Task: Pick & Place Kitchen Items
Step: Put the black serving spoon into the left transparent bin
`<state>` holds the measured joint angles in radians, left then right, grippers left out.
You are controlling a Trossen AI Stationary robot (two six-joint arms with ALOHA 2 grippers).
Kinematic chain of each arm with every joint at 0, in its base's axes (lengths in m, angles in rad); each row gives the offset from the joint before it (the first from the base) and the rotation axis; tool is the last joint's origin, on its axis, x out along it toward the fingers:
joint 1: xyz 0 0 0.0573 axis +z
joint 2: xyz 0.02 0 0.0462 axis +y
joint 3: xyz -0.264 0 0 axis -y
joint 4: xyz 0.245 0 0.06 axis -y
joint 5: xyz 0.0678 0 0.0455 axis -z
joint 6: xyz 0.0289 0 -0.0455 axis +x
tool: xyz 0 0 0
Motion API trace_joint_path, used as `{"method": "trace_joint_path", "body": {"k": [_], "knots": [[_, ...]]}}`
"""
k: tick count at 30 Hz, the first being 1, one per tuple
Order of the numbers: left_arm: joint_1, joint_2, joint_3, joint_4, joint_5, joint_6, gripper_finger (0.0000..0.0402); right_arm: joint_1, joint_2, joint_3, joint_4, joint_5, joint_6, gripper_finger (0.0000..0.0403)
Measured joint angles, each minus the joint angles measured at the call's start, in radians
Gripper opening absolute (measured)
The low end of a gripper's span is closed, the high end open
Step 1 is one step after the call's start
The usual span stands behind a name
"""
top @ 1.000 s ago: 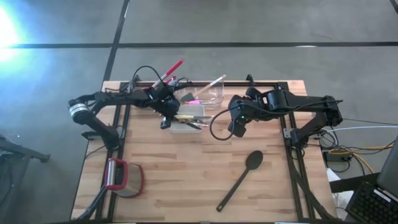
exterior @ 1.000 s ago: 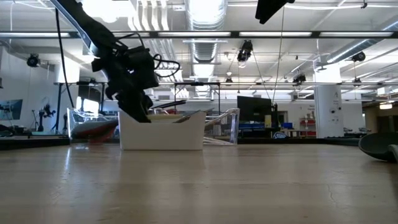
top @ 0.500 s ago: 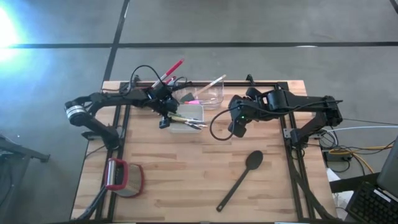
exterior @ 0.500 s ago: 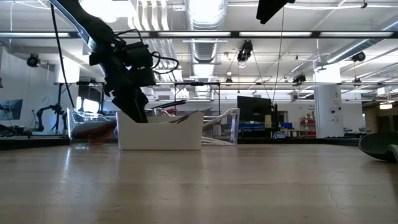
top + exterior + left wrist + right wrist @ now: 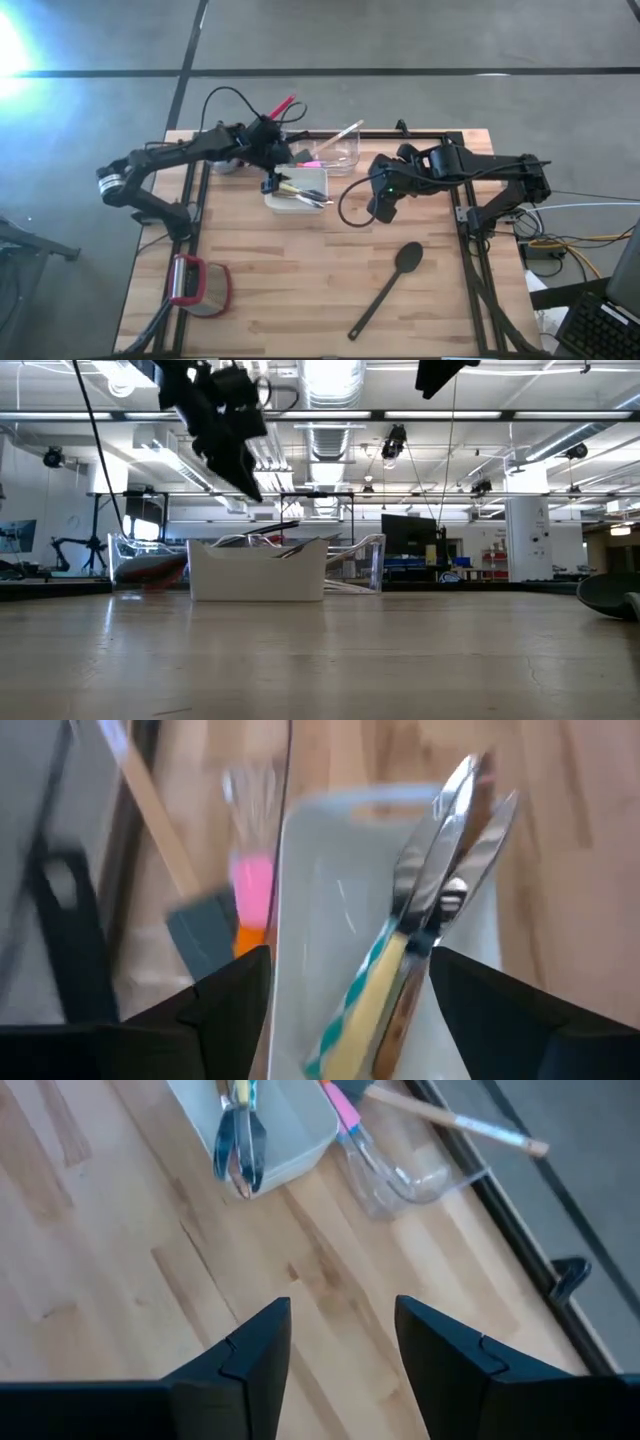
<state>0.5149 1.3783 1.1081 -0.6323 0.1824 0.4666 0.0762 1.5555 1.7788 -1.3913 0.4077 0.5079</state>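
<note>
My left gripper [image 5: 268, 182] hangs open and empty above the left end of the white square dish [image 5: 312, 176], well clear of its rim in the low view [image 5: 243, 482]. In the dish lie wooden-handled knives and a stripe-handled utensil [image 5: 420, 930], blades toward its right end. The clear tub [image 5: 345, 158] behind the dish holds a grey-blue spatula [image 5: 205, 935] and pink pieces. A black spoon [image 5: 385, 290] lies flat on the table at the near right. My right gripper [image 5: 382, 212] hovers open and empty to the right of the dish, high above bare wood [image 5: 340, 1360].
A red-and-grey rounded gadget [image 5: 198, 285] sits near the table's near left corner. A red-handled utensil [image 5: 278, 108] sticks up behind the left arm, its lower end hidden. Black cables loop around both arms. Bare wood lies between the dish and the black spoon.
My left gripper has risen from low at the dish's left end to well above its rim, going slightly toward the far edge and tipping less steeply downward. It carries nothing. The utensils stay in the dish. My right arm has kept still.
</note>
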Motion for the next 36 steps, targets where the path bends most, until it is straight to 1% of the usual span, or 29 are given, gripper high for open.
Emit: {"method": "trace_joint_path", "body": {"k": [3, 6, 10, 13, 18, 22, 27, 30, 36], "knots": [[-0.056, -0.024, 0.040, 0.000, -0.019, 0.007, 0.0278, 0.024, 0.000, -0.016, -0.037, -0.021, 0.066, 0.0168], [-0.112, -0.047, 0.043, 0.023, -0.022, 0.008, 0.0278, 0.086, 0.000, -0.058, -0.051, -0.105, 0.078, 0.0162], [-0.178, -0.071, 0.002, 0.110, -0.020, -0.030, 0.0278, 0.210, 0.000, -0.157, -0.017, -0.157, 0.039, 0.0151], [-0.218, -0.073, -0.032, 0.167, -0.020, -0.091, 0.0278, 0.296, 0.000, -0.256, -0.019, -0.163, 0.002, 0.0142], [-0.250, -0.073, -0.058, 0.198, -0.019, -0.215, 0.0278, 0.393, 0.000, -0.389, -0.011, -0.215, -0.082, 0.0129], [-0.271, -0.073, -0.100, 0.252, -0.020, -0.312, 0.0278, 0.424, 0.000, -0.466, 0.039, -0.229, -0.155, 0.0117], [-0.301, -0.072, -0.184, 0.440, -0.019, -0.389, 0.0278, 0.436, 0.000, -0.525, 0.073, -0.239, -0.228, 0.0103], [-0.314, -0.072, -0.212, 0.493, -0.020, -0.424, 0.0278, 0.435, 0.000, -0.558, 0.129, -0.269, -0.258, 0.0096], [-0.319, -0.072, -0.228, 0.506, -0.020, -0.451, 0.0278, 0.439, 0.016, -0.614, 0.376, -0.358, -0.293, 0.0087]]}}
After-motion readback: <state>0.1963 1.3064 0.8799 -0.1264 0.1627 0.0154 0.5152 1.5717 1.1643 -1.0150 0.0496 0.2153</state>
